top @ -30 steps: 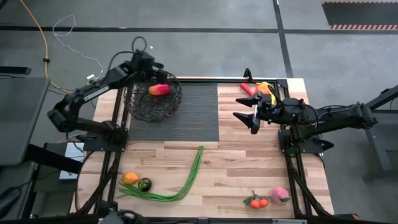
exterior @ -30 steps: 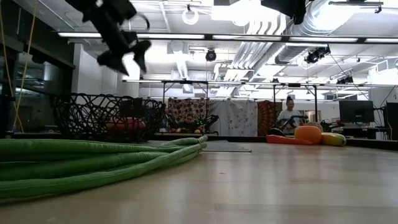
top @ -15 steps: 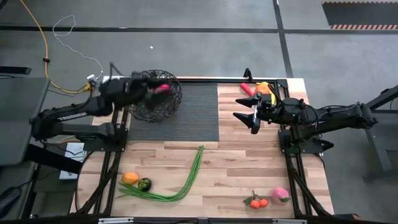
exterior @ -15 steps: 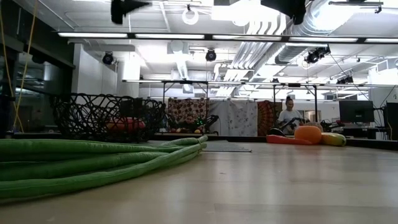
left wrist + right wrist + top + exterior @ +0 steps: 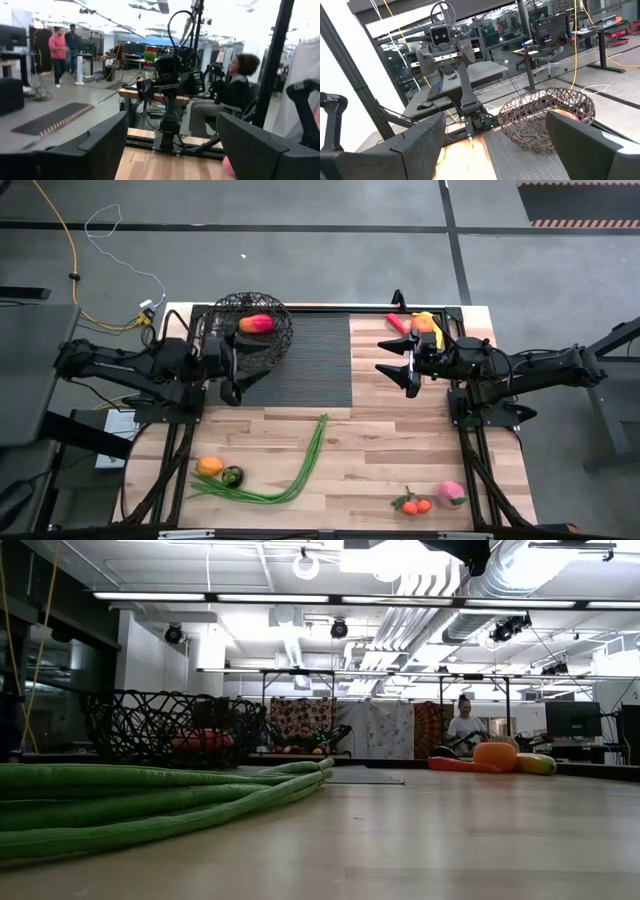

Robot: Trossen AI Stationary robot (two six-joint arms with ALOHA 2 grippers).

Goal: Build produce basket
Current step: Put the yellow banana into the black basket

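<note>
The black wire basket (image 5: 250,336) stands at the table's far left on a dark mat and holds a red-pink fruit (image 5: 257,323). It also shows in the right wrist view as basket (image 5: 546,118) and in the low view as basket (image 5: 170,730). My left gripper (image 5: 234,370) is open and empty, level, just off the basket's near-left side. My right gripper (image 5: 392,357) is open and empty, hovering at the table's right beside a red pepper (image 5: 397,322), a banana (image 5: 424,319) and an orange (image 5: 437,336). Long green stalks (image 5: 292,470) lie near the front edge.
An orange (image 5: 209,466) and a dark green fruit (image 5: 232,475) lie at the stalks' left end. Small oranges (image 5: 416,505) and a pink fruit (image 5: 451,493) sit at the near right. The wooden top between the stalks and the mat (image 5: 310,360) is bare. People show in the room behind.
My left arm has drawn back from above the basket's far-left rim toward the table's near-left, leaving the low view, and has turned level. Its gripper is now beside the basket. The red-pink fruit has stayed in the basket. My right arm has kept still.
</note>
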